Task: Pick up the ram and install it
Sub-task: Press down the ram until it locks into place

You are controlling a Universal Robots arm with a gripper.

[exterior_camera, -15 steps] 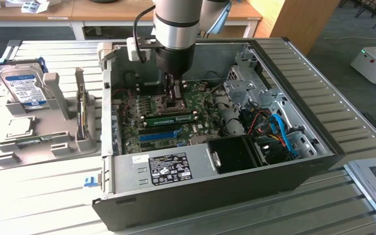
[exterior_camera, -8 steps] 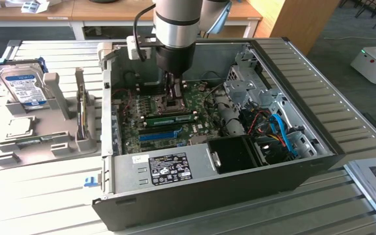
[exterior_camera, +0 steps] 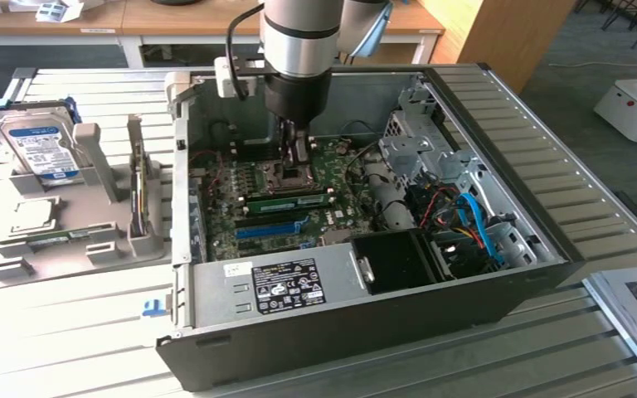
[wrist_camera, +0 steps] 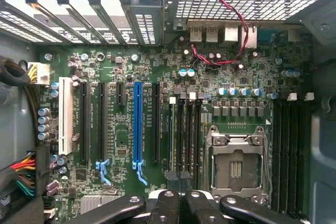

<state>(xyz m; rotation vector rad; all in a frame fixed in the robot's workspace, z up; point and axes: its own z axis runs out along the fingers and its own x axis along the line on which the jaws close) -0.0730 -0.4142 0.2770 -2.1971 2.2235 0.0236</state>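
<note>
Inside the open computer case [exterior_camera: 496, 286], you will find the gripper [exterior_camera: 293, 156] lowered from above, hanging over the motherboard [wrist_camera: 115, 77] close to the CPU socket [exterior_camera: 282, 176].

Tool: fingers [wrist_camera: 167, 209] brought fully together. From the wrist view the two black fingers meet with no gap, and nothing shows between them. Note it as closed and empty-handed.

Ram [exterior_camera: 285, 200]: a green stick with black chips lies along the board, lengthwise in the row of memory slots. It sits between the CPU socket and the long blue slot [exterior_camera: 265, 229], parallel to both. In the exterior view the gripper's tips appear just beyond the stick, over the socket side, and apart from it. You cannot tell from either view whether the stick is pressed fully home or whether its end clips are latched.

Wrist view: black memory slots with white clips run between the blue slot and the socket, and the closed fingers sit over one end of that row. A twisted red-and-black wire [wrist_camera: 231, 24] loops across the board near the rear ports.

Surroundings: the case lies on its side on a slatted table [exterior_camera: 75, 332]. Toward the exterior view's left, a grey rack [exterior_camera: 97, 249] stands beside the case, holding a hard drive [exterior_camera: 40, 148] upright. The power supply [exterior_camera: 285, 286] with its black label fills the near corner of the case.
</note>
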